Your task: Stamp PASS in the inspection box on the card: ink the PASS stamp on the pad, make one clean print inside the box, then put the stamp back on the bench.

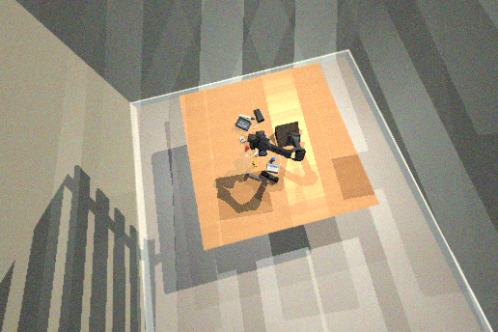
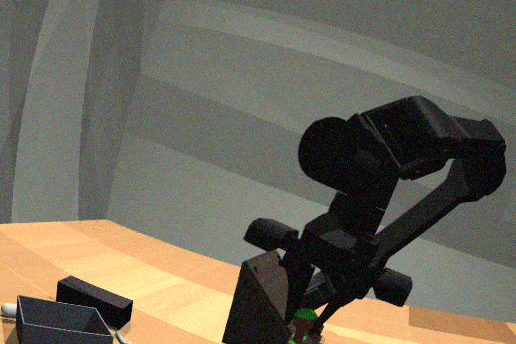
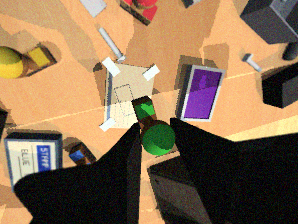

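Green-knobbed stamp (image 2: 306, 314) (image 3: 158, 137) held by the card

The jaws are pinching the green-knobbed stamp, one finger on each side of its round green knob. From the wrist, the stamp overlaps the card's (image 1: 256, 153) (image 3: 145, 87) lower right corner, its rectangular foot reaching over the pale sheet. The outlined box (image 3: 125, 100) on the card lies to the left of that foot in this view. Whether the stamp touches the card cannot be told.

White tape strips (image 3: 151, 72) hold the corners in sight. The purple ink pad (image 1: 264, 136) (image 3: 202, 93), in its light frame, lies on the counter (image 1: 217, 117) (image 2: 165, 276) (image 3: 65, 105) to the right of the card in the wrist view, apart from the stamp.

Across the card from the pad are a yellow-knobbed stamp (image 1: 254, 163) (image 3: 10, 62) and, lower down, a blue-marked piece (image 1: 272, 159) (image 3: 78, 154) beside a labelled case (image 1: 272, 168) (image 3: 34, 159). A dark open tray (image 1: 243, 124) (image 2: 62, 323) (image 3: 272, 20) stands near a black block (image 1: 259, 115) (image 2: 95, 301) (image 3: 280, 87). The black arm (image 1: 285, 152) (image 2: 420, 141) bends high above the counter, its wrist angled down toward the stamp.
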You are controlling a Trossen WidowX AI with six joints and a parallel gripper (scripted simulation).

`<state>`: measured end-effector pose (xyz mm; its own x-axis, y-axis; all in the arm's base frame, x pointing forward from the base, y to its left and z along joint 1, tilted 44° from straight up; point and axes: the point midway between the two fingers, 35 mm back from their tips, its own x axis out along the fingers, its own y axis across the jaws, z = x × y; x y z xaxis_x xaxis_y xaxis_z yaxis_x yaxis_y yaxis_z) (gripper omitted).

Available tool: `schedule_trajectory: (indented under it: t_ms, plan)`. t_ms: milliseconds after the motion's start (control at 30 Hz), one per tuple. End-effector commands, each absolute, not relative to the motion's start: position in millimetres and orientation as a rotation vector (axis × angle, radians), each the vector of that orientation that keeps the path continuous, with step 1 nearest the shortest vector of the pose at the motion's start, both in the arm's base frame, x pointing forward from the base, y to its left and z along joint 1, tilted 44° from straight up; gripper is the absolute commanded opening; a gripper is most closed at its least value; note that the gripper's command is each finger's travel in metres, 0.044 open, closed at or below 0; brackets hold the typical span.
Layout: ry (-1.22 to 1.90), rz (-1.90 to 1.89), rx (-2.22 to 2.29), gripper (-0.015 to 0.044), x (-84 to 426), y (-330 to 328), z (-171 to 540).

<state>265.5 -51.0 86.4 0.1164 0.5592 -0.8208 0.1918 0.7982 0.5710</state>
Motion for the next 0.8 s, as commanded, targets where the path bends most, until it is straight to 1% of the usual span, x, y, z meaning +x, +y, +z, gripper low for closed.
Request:
schedule_trajectory:
  t_ms: [0, 767]
  plan:
    - [1.458, 0.288, 0.662, 0.0, 266.6, -40.9, 96.6]
    - [1.457, 0.284, 0.661, 0.0, 269.0, -32.5, 87.0]
